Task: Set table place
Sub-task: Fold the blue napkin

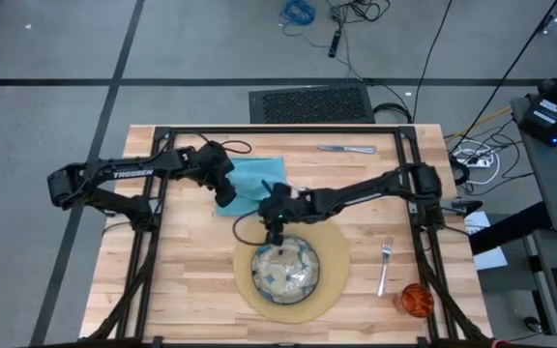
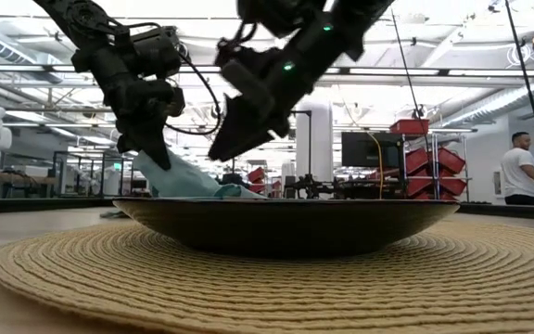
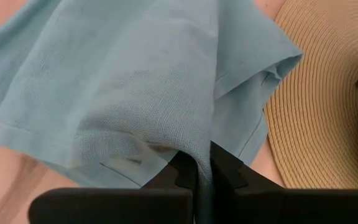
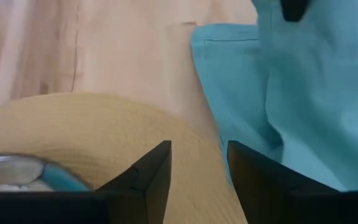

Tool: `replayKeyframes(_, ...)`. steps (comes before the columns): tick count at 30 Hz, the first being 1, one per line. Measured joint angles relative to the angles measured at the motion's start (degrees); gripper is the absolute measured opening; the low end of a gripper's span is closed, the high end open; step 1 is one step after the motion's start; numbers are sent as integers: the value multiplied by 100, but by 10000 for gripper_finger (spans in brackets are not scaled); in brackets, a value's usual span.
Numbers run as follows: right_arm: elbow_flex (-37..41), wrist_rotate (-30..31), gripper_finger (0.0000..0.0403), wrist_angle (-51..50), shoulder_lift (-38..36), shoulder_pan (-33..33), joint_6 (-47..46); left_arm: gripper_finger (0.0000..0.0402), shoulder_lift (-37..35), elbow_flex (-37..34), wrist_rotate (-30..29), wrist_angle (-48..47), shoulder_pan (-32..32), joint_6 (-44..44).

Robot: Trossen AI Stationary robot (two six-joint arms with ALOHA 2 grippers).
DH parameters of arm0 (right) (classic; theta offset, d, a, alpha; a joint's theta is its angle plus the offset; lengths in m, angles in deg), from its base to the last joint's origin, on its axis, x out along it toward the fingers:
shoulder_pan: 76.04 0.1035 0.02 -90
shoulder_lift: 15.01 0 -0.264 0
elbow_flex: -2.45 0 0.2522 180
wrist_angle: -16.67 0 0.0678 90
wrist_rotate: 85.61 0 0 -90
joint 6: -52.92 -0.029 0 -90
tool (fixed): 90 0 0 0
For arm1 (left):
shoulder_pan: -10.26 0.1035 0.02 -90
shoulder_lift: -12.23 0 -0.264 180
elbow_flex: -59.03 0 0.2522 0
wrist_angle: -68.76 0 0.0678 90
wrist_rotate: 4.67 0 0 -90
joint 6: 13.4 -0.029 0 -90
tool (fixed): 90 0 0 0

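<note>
A teal napkin lies at the table's far middle, beyond the round tan placemat, which carries the blue-patterned plate. My left gripper is shut on the napkin at its left side. My right gripper hangs open over the placemat's far rim, beside the napkin, touching nothing. On the table's right side a fork and an orange cup rest on the wood. A knife lies near the far edge. My left gripper pinches a bunched fold of the napkin between its two fingers, slanting down from the table's left. The cloth rises to the fingers and drapes slack below them; its lower part lies on the table behind the plate.
The black frame rails run along the table's edges and both arms' bases. Bare wood shows left of the placemat. Beyond the table, a person stands far off in the room.
</note>
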Motion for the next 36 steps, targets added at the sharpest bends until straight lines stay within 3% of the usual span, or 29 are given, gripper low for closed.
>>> replayKeyframes(6, -714, 765, 151, -1048, 704, 1, -197, 0, 0, 0, 0, 5, -3, -17)
replayKeyframes(11, -929, 1321, 151, -1090, 895, -38, -212, 0, 0, 0, 48, 1, -3, -22)
replayKeyframes(17, -919, 1644, 150, -1138, 990, -151, -134, 0, 0, -2, 213, -1, -5, -72)
replayKeyframes(27, -906, 1682, 144, -1289, 1232, -314, -127, 0, 0, -2, 374, 2, -80, -118)
replayKeyframes(30, -906, 1702, 114, -1272, 1267, -314, -127, 0, -2, -2, 376, -6, -153, -149)
replayKeyframes(34, -906, 1698, 24, -1322, 1298, -242, 82, 0, -2, -80, 376, 4, -226, -178)
replayKeyframes(36, -906, 1770, 9, -1372, 1302, -182, 102, 0, -2, -163, 376, 7, -228, -217)
